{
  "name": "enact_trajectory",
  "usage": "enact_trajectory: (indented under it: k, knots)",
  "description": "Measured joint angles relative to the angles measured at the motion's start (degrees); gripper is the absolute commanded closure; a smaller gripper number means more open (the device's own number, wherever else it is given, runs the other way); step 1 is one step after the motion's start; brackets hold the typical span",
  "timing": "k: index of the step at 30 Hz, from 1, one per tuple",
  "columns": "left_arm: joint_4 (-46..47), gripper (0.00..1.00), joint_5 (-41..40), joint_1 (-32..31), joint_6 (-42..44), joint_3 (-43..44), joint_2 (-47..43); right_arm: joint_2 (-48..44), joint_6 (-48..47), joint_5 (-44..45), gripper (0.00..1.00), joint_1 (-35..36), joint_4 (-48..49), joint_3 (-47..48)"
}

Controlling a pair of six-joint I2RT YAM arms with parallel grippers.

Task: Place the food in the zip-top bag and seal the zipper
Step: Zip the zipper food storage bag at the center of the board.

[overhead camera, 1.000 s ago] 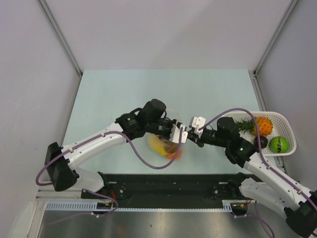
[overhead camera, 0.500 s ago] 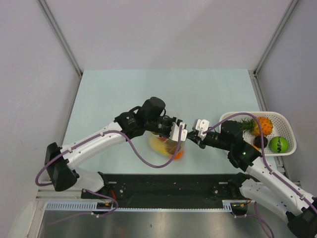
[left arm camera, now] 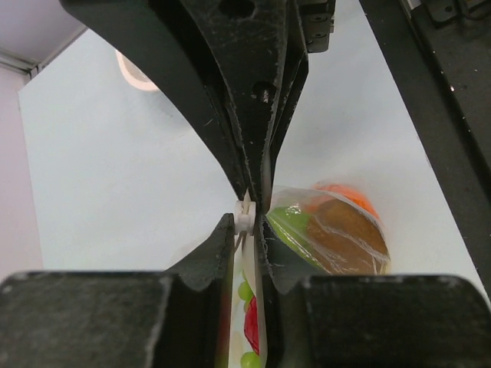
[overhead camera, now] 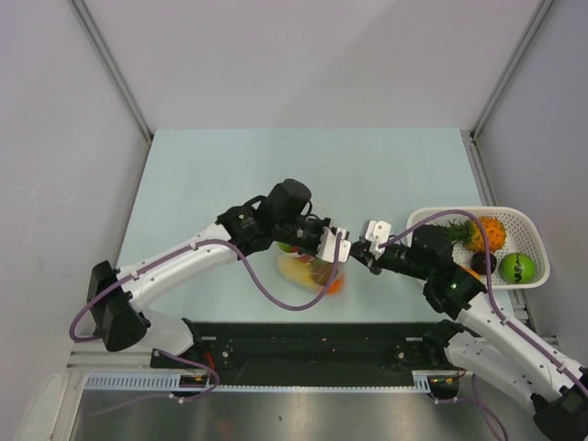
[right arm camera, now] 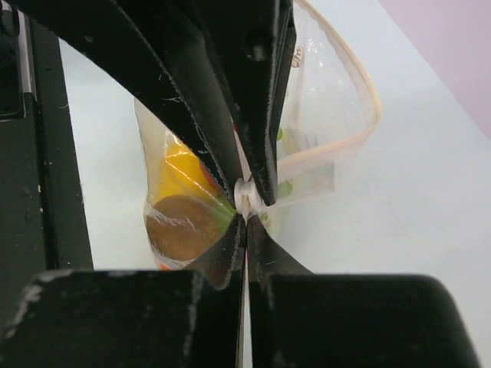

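The zip-top bag point(overhead camera: 310, 272) hangs between my two grippers, just above the table's near edge, with the food inside. My left gripper point(overhead camera: 336, 248) and right gripper point(overhead camera: 360, 254) meet tip to tip, each shut on the zipper. In the left wrist view my left gripper point(left arm camera: 245, 227) pinches the whitish zipper point(left arm camera: 244, 215). A brown piece point(left arm camera: 341, 230), green grapes point(left arm camera: 244, 290) and a red piece show through the plastic. In the right wrist view my right gripper point(right arm camera: 245, 224) clamps the zipper point(right arm camera: 247, 198). A yellow mango point(right arm camera: 180, 172) and a brown piece point(right arm camera: 180, 226) sit in the bag point(right arm camera: 322, 115).
A white slotted basket point(overhead camera: 537, 243) stands at the table's right edge. It holds an orange pineapple-like piece point(overhead camera: 489, 233), a green ball point(overhead camera: 517, 267) and a dark piece point(overhead camera: 484, 262). The black arm rail point(overhead camera: 312, 340) runs along the near edge.
Both grippers and the bag have barely moved. The right gripper stays shut on the zipper; the left gripper has closed further on it.
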Motion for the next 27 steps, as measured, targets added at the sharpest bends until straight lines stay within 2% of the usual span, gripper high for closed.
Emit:
enact_trajectory:
  k: [4, 7, 27]
  knots:
    - [-0.5, 0.98, 0.0, 0.0, 0.1, 0.2, 0.4, -0.6, 0.0, 0.4, 1.0, 0.0, 0.0, -0.5]
    - [-0.6, 1.0, 0.0, 0.1, 0.3, 0.4, 0.5, -1.1, 0.0, 0.6, 1.0, 0.0, 0.0, -0.7]
    - [-3.3, 1.0, 0.0, 5.3, 5.1, 0.4, 0.5, -5.7, -0.8, 3.1, 1.0, 0.0, -2.3, -0.9]
